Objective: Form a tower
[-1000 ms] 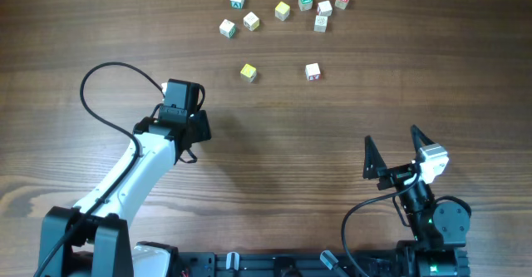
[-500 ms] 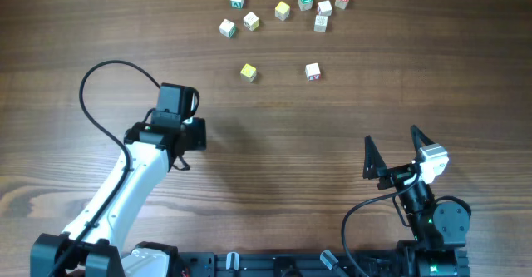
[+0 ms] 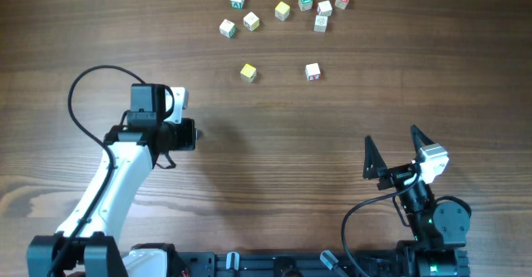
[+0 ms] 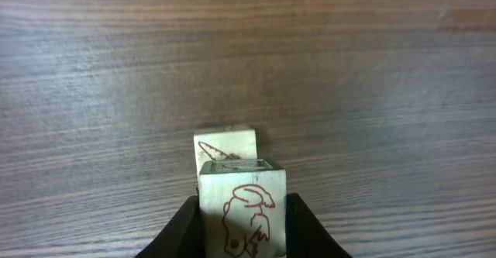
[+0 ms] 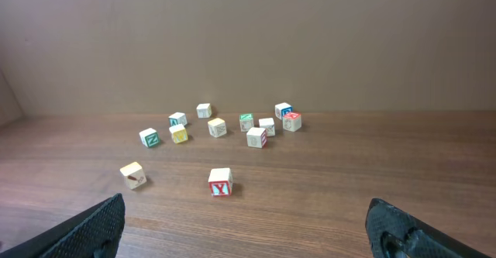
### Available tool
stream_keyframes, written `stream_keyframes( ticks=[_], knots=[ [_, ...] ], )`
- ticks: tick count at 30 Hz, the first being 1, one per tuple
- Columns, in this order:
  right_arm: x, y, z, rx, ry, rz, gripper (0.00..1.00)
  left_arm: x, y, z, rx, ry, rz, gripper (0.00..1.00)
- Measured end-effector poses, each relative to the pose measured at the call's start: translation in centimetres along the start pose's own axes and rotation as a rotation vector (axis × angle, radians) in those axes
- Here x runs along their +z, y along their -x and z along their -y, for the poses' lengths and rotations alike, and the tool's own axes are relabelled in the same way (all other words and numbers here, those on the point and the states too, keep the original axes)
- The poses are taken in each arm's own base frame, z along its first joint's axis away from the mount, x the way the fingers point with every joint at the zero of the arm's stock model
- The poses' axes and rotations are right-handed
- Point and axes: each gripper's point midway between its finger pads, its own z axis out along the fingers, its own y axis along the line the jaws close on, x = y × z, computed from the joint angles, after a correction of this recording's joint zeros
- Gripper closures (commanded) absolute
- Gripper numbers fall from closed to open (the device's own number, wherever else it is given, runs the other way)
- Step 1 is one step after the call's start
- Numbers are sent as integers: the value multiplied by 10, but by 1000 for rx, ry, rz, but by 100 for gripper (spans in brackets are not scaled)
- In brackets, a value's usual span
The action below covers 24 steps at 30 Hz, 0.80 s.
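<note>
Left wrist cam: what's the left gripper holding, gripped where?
A pale wooden cube with a reddish animal drawing, pinched on its two opposite side faces by the left gripper. A second cube shows just beyond it.

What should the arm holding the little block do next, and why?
Probably ease the left gripper forward until its held cube is centred above the second cube. That cube lies just beyond it, partly hidden, so the two are not yet lined up for stacking.
</note>
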Motion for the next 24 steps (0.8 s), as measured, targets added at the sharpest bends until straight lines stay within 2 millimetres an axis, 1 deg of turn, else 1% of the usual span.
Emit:
stream_keyframes(
  ticks=[2, 8, 13, 14, 15, 18, 19, 22, 24],
  knots=[
    [0, 0, 0, 0, 0, 0, 0, 6, -5, -1, -2, 0, -19, 76],
    [0, 0, 0, 0, 0, 0, 0, 11, 0, -2, 7, 0, -4, 75],
    [0, 0, 0, 0, 0, 0, 0, 12, 4, -2, 14, 0, 13, 72],
    [0, 0, 0, 0, 0, 0, 0, 12, 5, -2, 14, 1, 15, 68],
    [0, 0, 0, 0, 0, 0, 0, 13, 6, -2, 17, 1, 17, 61],
    [0, 0, 0, 0, 0, 0, 0, 15, 4, -3, 17, 4, 8, 13],
    [0, 0, 0, 0, 0, 0, 0, 15, 3, -3, 19, 5, 7, 0],
    [0, 0, 0, 0, 0, 0, 0, 13, 4, -3, 17, 5, 7, 0],
    [0, 0, 0, 0, 0, 0, 0, -1, 16, -1, 17, 7, 50, 0]
  ],
)
